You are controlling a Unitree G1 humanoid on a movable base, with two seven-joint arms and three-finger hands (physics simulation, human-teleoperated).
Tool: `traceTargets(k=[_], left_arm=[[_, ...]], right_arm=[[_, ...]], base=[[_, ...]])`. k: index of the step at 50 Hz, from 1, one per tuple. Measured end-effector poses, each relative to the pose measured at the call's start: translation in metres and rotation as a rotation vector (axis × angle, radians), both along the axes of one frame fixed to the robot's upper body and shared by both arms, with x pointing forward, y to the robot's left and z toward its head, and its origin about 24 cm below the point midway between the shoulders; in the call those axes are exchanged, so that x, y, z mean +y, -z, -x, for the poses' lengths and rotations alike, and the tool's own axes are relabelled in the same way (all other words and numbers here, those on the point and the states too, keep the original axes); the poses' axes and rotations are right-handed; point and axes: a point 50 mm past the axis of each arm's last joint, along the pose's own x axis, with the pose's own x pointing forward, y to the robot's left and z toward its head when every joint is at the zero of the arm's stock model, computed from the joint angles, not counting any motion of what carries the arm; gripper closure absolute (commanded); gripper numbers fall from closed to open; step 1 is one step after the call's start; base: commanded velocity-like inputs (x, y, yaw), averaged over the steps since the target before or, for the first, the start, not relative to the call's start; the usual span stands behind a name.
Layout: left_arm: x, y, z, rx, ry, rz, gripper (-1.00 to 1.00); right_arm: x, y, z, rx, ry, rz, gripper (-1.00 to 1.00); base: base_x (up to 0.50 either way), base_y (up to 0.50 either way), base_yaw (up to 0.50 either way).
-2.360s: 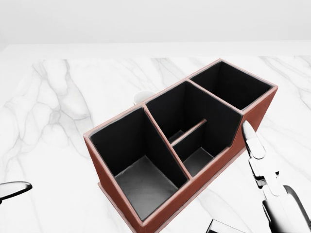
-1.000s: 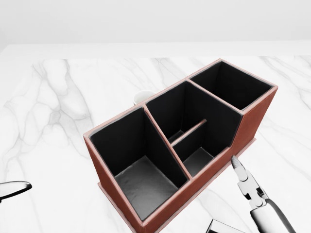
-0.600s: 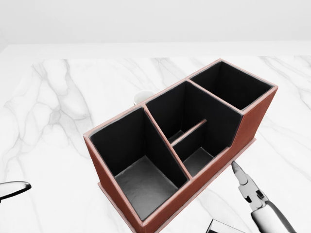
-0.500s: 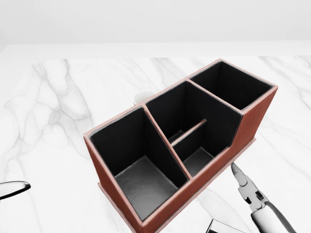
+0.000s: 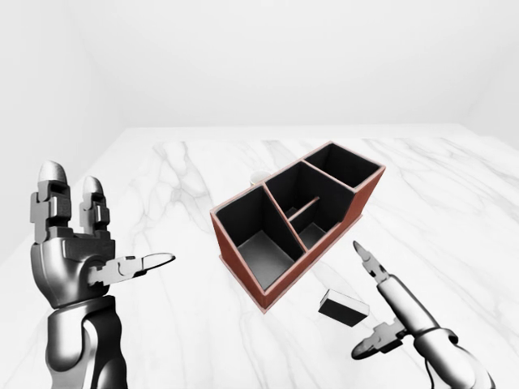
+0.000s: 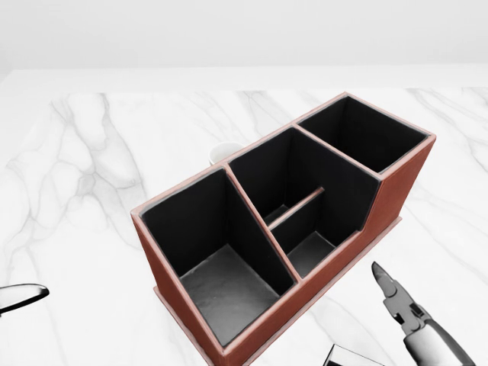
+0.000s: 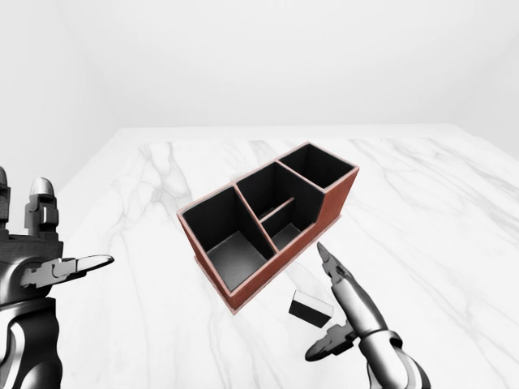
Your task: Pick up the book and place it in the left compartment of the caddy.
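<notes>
The book [image 5: 344, 307], small and dark with a pale edge, stands upright on the marble table [image 5: 454, 211], just beside the long side of the red-brown caddy [image 5: 297, 219] that faces me and apart from it. My right hand [image 5: 379, 301] hangs near the book on its right in the left-eye view, fingers spread, one pointing up toward the caddy and the thumb low below the book; it touches nothing. My left hand [image 5: 77, 247] is raised well off to the left, two fingers upright, thumb stuck out sideways, holding nothing. A white cup [image 6: 223, 152] peeks out beyond the caddy's far wall.
</notes>
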Motion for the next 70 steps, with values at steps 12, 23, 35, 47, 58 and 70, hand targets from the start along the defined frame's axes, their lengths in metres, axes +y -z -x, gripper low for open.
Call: traceTargets(k=[12, 23, 35, 47, 58, 70], left_arm=[[0.000, 0.001, 0.000, 0.003, 0.000, 0.001, -1.00], [-0.001, 0.001, -0.001, 0.006, 0.000, 0.002, -1.00], [-0.001, 0.001, -0.001, 0.007, -0.001, 0.001, -1.00], [-0.001, 0.002, -0.001, 0.011, -0.001, 0.001, -1.00], [-0.001, 0.002, -0.001, 0.009, -0.001, 0.001, -1.00], [-0.002, 0.002, -0.001, 0.009, -0.001, 0.002, -1.00]], right_arm=[[-0.006, -0.002, -0.003, -0.010, 0.019, 0.024, -1.00], [-0.009, 0.002, -0.010, 0.005, 0.012, 0.036, -1.00], [-0.010, 0.008, -0.012, 0.035, 0.001, 0.047, -1.00], [-0.013, 0.014, -0.011, 0.068, 0.011, 0.056, -1.00], [-0.017, 0.020, -0.010, 0.099, 0.024, 0.064, -1.00], [-0.021, 0.024, -0.010, 0.127, 0.032, 0.088, -1.00]], base=[[0.00, 0.00, 0.00], [0.00, 0.00, 0.00], [0.00, 0.00, 0.00], [0.00, 0.00, 0.00], [0.00, 0.00, 0.00], [0.00, 0.00, 0.00]])
